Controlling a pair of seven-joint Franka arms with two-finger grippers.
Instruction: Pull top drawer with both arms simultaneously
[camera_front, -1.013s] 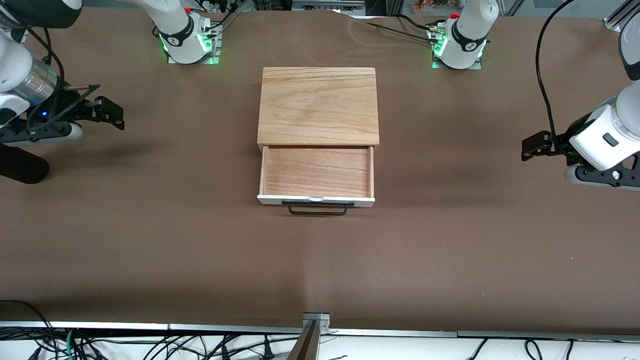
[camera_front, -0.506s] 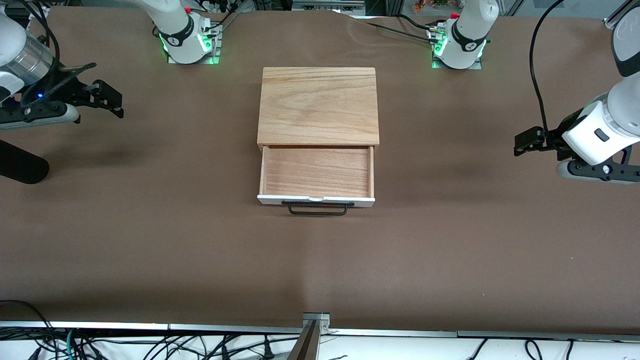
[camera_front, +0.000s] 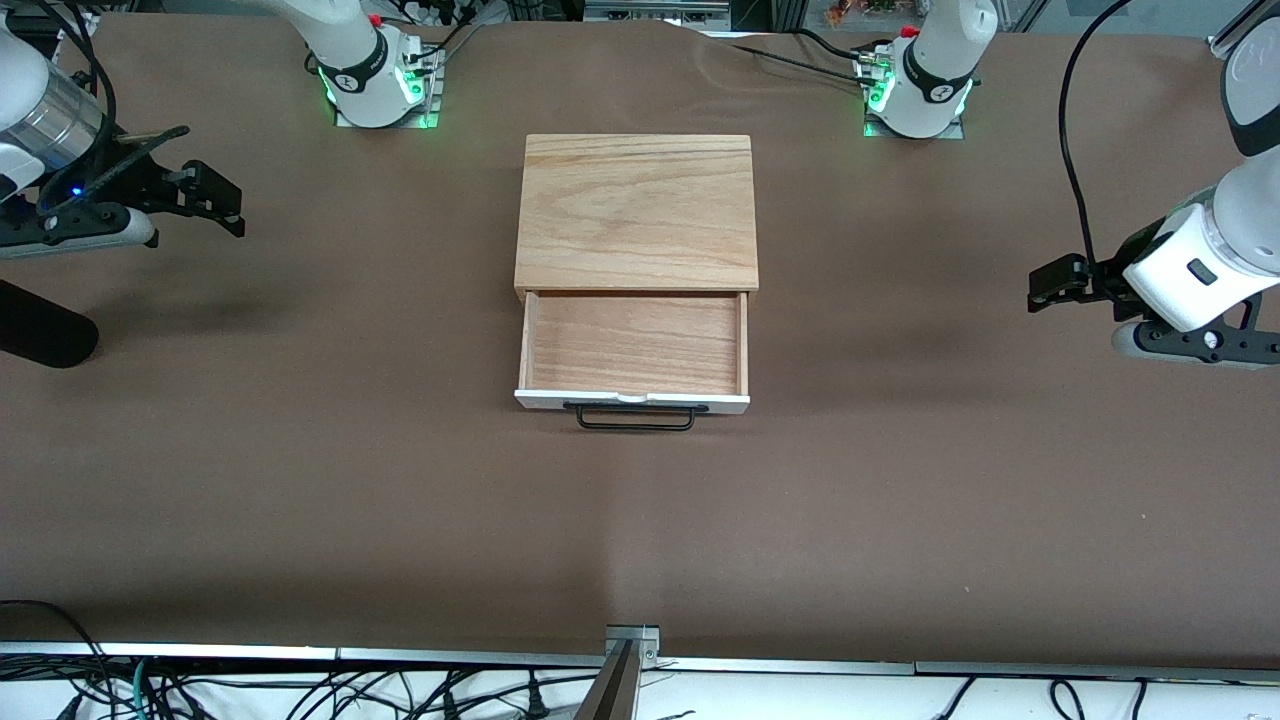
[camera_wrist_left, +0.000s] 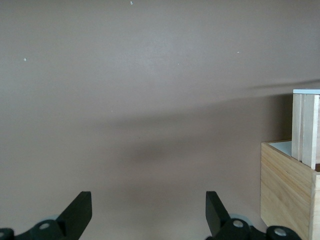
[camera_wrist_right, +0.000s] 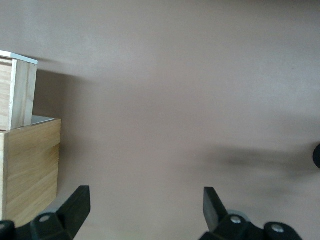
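Note:
The top drawer (camera_front: 633, 345) stands pulled out of the wooden box (camera_front: 637, 210). It is an empty light-wood tray with a white front panel (camera_front: 632, 401) and a black wire handle (camera_front: 635, 417). My left gripper (camera_front: 1042, 290) hovers open and empty over bare table toward the left arm's end, well apart from the box. My right gripper (camera_front: 232, 208) hovers open and empty toward the right arm's end. The left wrist view shows its open gripper (camera_wrist_left: 148, 212) and the drawer's side (camera_wrist_left: 305, 130). The right wrist view shows its open gripper (camera_wrist_right: 145, 205) and the drawer's side (camera_wrist_right: 17, 92).
The brown table (camera_front: 640, 520) carries only the box. A black rounded object (camera_front: 40, 338) shows at the edge near the right gripper. A metal bracket (camera_front: 630, 640) sits at the table's near edge, with cables below it. Both arm bases (camera_front: 378, 85) (camera_front: 915, 95) glow green.
Both grippers have shifted a little toward the bases' side of the table, the left one also slightly toward the box. They have barely moved in the last half second. The drawer has not moved.

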